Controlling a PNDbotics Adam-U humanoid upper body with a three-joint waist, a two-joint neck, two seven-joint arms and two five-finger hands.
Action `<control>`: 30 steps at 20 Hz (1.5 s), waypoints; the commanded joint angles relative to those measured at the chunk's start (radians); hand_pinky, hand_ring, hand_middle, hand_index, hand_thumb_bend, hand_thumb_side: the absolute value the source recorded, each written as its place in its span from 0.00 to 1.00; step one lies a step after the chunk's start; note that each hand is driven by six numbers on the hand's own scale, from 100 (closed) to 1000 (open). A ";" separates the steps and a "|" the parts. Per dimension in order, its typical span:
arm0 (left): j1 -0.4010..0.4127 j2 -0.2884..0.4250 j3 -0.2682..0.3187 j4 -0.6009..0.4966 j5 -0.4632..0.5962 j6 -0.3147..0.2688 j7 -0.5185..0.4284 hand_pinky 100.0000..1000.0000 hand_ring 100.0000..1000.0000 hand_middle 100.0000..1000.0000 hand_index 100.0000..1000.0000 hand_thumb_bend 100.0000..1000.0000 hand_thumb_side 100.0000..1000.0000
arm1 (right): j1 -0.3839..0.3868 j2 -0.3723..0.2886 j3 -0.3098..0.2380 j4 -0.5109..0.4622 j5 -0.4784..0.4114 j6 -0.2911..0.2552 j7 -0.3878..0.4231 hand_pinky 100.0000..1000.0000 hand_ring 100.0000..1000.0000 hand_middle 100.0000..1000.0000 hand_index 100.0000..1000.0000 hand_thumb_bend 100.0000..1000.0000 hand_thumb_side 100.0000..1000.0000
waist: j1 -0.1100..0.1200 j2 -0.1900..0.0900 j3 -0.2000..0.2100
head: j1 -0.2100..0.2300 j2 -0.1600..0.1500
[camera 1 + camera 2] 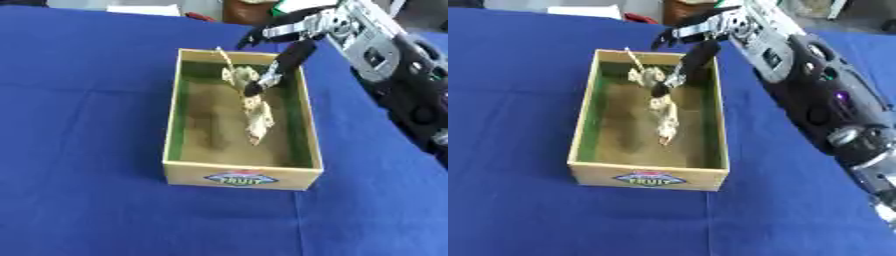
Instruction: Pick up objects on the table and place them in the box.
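Object [255, 114]: pale, knobbly, elongated, let go into box [241, 179] by the right hand.

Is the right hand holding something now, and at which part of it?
The right hand holds nothing now; it has let go of a pale, beige object inside the box.

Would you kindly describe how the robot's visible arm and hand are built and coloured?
The right arm has a boxy silver-grey forearm with black panels, then black rounded joints with silver rings nearer the body. The right hand is black with silver links and slim black fingers. No left arm shows.
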 commanded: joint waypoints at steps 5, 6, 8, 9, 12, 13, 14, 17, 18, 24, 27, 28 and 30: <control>-0.008 0.007 0.004 -0.017 0.000 0.005 -0.006 0.47 0.52 0.52 0.69 0.00 0.37 | -0.016 0.005 0.046 0.047 0.081 -0.051 -0.031 0.99 1.00 0.99 1.00 0.56 0.70 | 0.006 -0.016 0.008 | -0.003 -0.002; -0.009 0.007 0.004 -0.017 0.000 0.005 -0.006 0.47 0.52 0.52 0.69 0.00 0.37 | -0.015 0.006 0.052 0.052 0.098 -0.057 -0.043 0.99 1.00 1.00 1.00 0.56 0.70 | 0.006 -0.016 0.008 | -0.002 -0.003; -0.009 0.007 0.004 -0.017 -0.001 0.008 -0.006 0.47 0.52 0.52 0.69 0.00 0.37 | -0.012 0.006 0.067 0.055 0.134 -0.076 -0.058 1.00 1.00 1.00 1.00 0.58 0.55 | 0.004 -0.015 0.008 | 0.001 -0.006; -0.010 0.007 0.004 -0.017 -0.001 0.009 -0.006 0.47 0.52 0.52 0.69 0.00 0.37 | -0.012 0.006 0.077 0.055 0.159 -0.095 -0.053 1.00 1.00 1.00 1.00 0.59 0.48 | 0.004 -0.016 0.008 | 0.003 -0.007; -0.011 0.006 0.004 -0.017 0.000 0.010 -0.006 0.47 0.52 0.52 0.69 0.00 0.37 | -0.014 0.010 0.086 0.063 0.220 -0.156 -0.004 1.00 1.00 1.00 1.00 0.55 0.40 | 0.002 -0.016 0.009 | 0.005 -0.010; -0.011 0.006 0.003 -0.017 0.001 0.010 -0.007 0.47 0.52 0.52 0.69 0.00 0.37 | -0.015 0.013 0.081 0.065 0.231 -0.168 0.006 1.00 1.00 1.00 1.00 0.55 0.41 | 0.002 -0.017 0.009 | 0.005 -0.009; -0.011 0.006 0.004 -0.017 0.001 0.010 -0.007 0.47 0.52 0.52 0.69 0.00 0.37 | -0.015 0.013 0.074 0.065 0.239 -0.175 0.009 1.00 1.00 1.00 1.00 0.55 0.42 | 0.002 -0.017 0.010 | 0.006 -0.009; -0.010 0.007 0.005 -0.017 0.003 0.010 -0.006 0.47 0.52 0.52 0.69 0.00 0.37 | -0.012 0.009 0.052 0.056 0.236 -0.174 -0.006 1.00 1.00 1.00 1.00 0.54 0.46 | 0.001 -0.018 0.009 | 0.007 -0.008; -0.010 0.007 0.005 -0.017 0.003 0.010 -0.006 0.47 0.52 0.52 0.69 0.00 0.37 | -0.009 0.005 0.044 0.045 0.225 -0.169 -0.014 1.00 1.00 1.00 1.00 0.55 0.48 | 0.001 -0.019 0.009 | 0.008 -0.008; -0.007 0.007 0.006 -0.017 0.003 0.012 -0.008 0.47 0.52 0.52 0.69 0.00 0.38 | 0.014 -0.031 -0.025 -0.112 0.114 -0.108 -0.049 0.98 1.00 1.00 1.00 0.56 0.61 | 0.006 -0.021 0.004 | 0.009 -0.002; -0.005 0.007 0.008 -0.017 0.002 0.013 -0.007 0.47 0.52 0.52 0.69 0.00 0.38 | 0.032 -0.058 -0.071 -0.216 0.033 -0.058 -0.068 0.96 0.99 0.98 1.00 0.48 0.73 | 0.011 -0.023 0.001 | 0.010 -0.001; -0.005 0.008 0.009 -0.017 0.001 0.013 -0.007 0.47 0.52 0.52 0.69 0.00 0.38 | 0.038 -0.068 -0.085 -0.247 0.013 -0.041 -0.077 0.95 0.98 0.96 0.98 0.41 0.80 | 0.013 -0.024 0.000 | 0.011 0.000; -0.004 0.009 0.010 -0.017 0.001 0.013 -0.006 0.47 0.52 0.52 0.69 0.00 0.38 | 0.053 -0.090 -0.118 -0.309 -0.020 -0.004 -0.108 0.93 0.96 0.95 0.96 0.30 0.86 | 0.016 -0.025 -0.004 | 0.013 0.002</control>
